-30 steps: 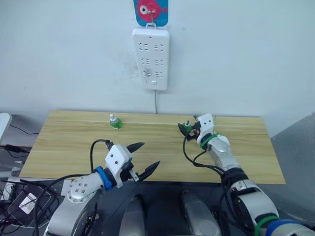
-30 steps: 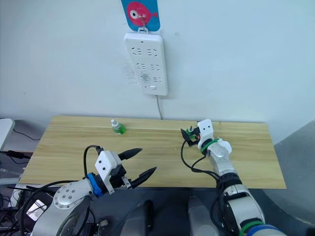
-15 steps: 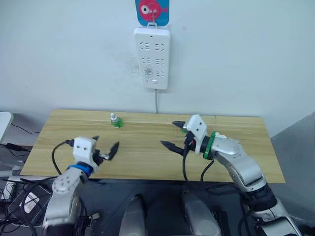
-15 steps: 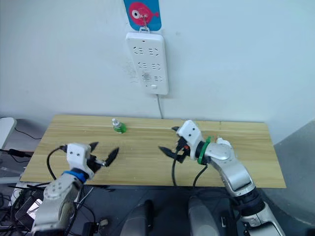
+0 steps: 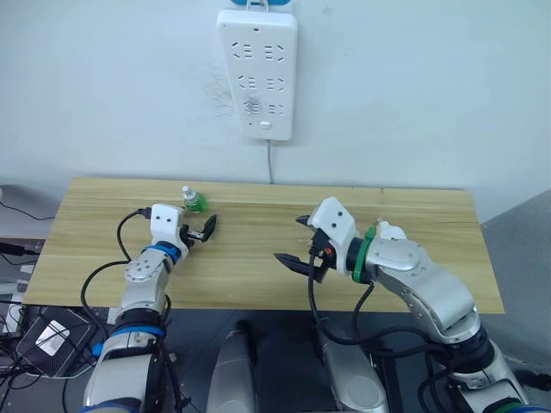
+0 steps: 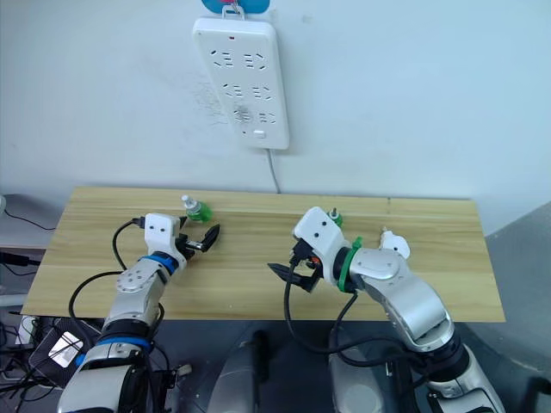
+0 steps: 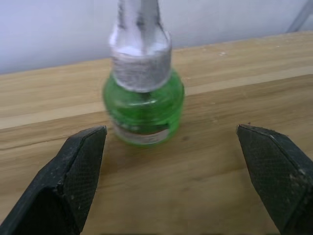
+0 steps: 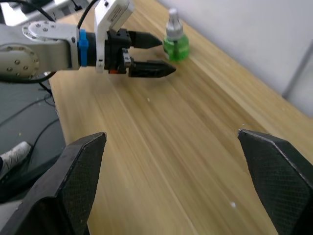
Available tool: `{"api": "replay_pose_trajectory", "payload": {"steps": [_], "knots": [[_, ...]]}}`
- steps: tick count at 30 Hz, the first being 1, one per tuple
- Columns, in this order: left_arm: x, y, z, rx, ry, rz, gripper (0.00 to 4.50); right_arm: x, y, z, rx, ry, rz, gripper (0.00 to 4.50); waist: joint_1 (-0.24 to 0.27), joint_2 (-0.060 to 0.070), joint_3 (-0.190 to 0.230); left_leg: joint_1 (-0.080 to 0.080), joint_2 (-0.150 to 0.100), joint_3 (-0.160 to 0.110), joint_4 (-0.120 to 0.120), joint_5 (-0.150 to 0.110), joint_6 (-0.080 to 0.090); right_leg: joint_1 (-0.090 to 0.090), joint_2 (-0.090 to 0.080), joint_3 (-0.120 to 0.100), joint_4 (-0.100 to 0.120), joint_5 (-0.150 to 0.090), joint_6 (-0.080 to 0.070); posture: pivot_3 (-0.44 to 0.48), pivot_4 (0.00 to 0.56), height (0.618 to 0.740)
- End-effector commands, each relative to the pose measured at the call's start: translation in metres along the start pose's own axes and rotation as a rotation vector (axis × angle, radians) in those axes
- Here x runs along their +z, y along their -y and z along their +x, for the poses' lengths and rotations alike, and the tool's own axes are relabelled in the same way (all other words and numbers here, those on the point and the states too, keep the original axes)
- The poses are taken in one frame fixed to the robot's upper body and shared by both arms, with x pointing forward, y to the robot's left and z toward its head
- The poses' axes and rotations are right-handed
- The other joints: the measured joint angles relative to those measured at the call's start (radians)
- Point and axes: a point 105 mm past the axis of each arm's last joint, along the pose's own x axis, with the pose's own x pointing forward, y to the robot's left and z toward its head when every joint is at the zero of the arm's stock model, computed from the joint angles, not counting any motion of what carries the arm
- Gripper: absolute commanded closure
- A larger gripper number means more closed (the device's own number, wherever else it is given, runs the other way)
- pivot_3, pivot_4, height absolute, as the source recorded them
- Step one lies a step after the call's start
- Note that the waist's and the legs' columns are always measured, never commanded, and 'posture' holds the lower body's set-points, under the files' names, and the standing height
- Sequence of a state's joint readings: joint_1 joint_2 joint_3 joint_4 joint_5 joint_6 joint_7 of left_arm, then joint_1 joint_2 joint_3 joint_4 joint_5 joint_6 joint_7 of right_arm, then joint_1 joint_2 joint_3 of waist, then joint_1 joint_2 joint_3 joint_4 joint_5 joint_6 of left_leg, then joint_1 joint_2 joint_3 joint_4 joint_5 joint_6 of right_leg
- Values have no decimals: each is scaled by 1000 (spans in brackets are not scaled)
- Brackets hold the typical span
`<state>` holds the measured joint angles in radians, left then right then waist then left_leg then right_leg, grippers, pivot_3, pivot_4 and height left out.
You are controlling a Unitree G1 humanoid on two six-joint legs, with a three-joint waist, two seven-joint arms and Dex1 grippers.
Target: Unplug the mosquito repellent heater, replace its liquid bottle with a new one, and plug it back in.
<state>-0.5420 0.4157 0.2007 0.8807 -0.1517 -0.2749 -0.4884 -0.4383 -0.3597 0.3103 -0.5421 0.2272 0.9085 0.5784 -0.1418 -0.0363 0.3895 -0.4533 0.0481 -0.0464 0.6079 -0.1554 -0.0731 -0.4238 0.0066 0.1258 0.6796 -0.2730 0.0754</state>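
Mosquito repellent heater [image 6: 393, 243]: small white body lying on the wooden table [image 5: 258, 258] toward 3 o'clock, partly hidden behind the right forearm. A green bottle [image 6: 332, 218] shows at its 9 o'clock. Right gripper [image 5: 288, 238]: fingers spread wide, empty, above the table's middle. Second green liquid bottle [image 7: 143, 93]: upright at the table's 10 o'clock. Left gripper [image 5: 204, 231]: fingers apart, just short of this bottle. Power strip [image 5: 257, 69]: wall, 12 o'clock.
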Motion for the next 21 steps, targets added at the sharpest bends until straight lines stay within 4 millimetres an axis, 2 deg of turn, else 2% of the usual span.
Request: {"api": "replay_pose_trajectory", "payload": {"steps": [1,3,11,14,19,21], "knots": [[0,-4,2,30,15,26,0,8,-3,-6,7,31,-2,14,-2,0,6,0,0,0,0,0,0,0,0,0,0,0,0,-311,493,735],[4,-11,6,74,22,23,0,6,-3,-9,10,22,0,14,-4,-1,7,0,0,0,0,0,0,0,0,1,0,0,0,-312,486,735],[15,-7,21,97,43,7,0,5,-6,-14,15,6,9,14,-15,-2,10,0,0,1,0,0,-1,0,0,1,-1,0,0,-333,485,735],[18,-8,23,109,50,7,535,4,-8,-16,14,0,17,0,-21,-2,11,0,0,1,-1,0,-1,0,0,1,-1,0,1,-338,486,735],[17,-4,22,78,57,13,2122,1,-10,-19,9,-8,19,0,-29,-2,12,0,0,1,-2,0,-1,0,0,1,-1,-1,1,-338,479,735],[14,-4,18,62,58,39,2269,0,-10,-20,8,-5,18,0,-30,-2,12,0,0,1,-2,0,-1,0,0,1,-2,-1,1,-328,470,735]]}}
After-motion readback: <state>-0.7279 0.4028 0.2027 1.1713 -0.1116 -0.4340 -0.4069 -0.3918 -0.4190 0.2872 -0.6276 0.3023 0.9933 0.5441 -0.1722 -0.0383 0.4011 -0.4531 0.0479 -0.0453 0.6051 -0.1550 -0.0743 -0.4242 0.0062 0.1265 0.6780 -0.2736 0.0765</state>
